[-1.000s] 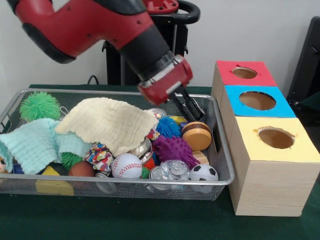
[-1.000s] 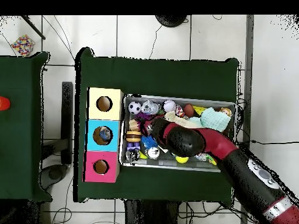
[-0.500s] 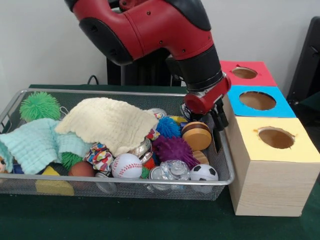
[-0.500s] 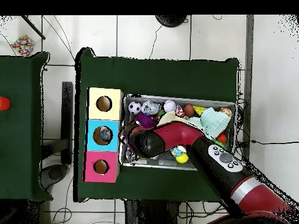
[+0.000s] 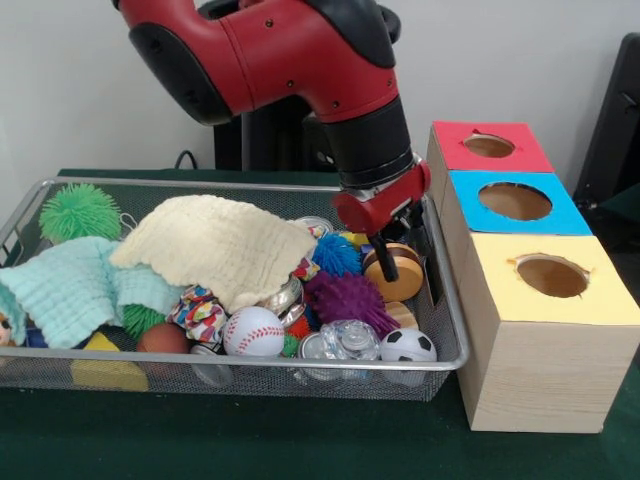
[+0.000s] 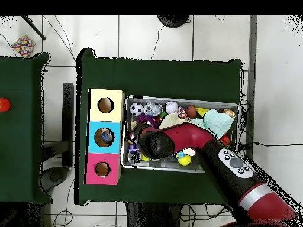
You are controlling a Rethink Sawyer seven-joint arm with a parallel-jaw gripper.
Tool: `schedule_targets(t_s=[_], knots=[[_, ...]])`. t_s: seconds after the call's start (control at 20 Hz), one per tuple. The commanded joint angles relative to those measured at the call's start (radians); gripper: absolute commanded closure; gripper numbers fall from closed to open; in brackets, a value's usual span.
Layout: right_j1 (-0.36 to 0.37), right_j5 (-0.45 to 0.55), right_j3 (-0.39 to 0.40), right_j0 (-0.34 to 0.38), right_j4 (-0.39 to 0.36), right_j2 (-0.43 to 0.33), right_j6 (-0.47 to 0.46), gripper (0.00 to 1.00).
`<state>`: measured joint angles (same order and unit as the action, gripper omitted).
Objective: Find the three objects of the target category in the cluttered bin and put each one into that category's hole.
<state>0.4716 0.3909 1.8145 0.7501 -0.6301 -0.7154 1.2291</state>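
- At the centre of the front view, the gripper [image 5: 398,255] hangs low over the right end of the wire bin [image 5: 447,330], its dark fingers straddling a round wooden disc [image 5: 396,280]; whether they clamp it cannot be told.
- Left of the disc lie a blue spiky ball [image 5: 337,254] and a purple spiky ball [image 5: 347,299].
- Along the front edge sit a baseball [image 5: 253,331] and a small soccer ball [image 5: 408,346].
- A cream cloth [image 5: 215,245] and a mint cloth [image 5: 70,288] cover the left half.
- Right of the bin stand three boxes topped red [image 5: 488,146], blue [image 5: 516,201] and yellow [image 5: 551,276], each with a hole.
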Motion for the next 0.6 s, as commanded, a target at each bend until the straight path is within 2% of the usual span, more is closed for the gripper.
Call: schedule_targets(t_s=[0.05, 0.4, 0.5, 0.6], knots=[[0.011, -0.009, -0.098, 0.028, -0.043, 0.073, 0.047, 0.0], [0.01, -0.103, -0.092, 0.05, -0.038, 0.048, 0.091, 0.0], [0.005, -0.174, -0.075, 0.065, -0.033, 0.027, 0.117, 0.0], [-0.001, -0.202, -0.068, 0.076, -0.027, 0.013, 0.124, 0.0]])
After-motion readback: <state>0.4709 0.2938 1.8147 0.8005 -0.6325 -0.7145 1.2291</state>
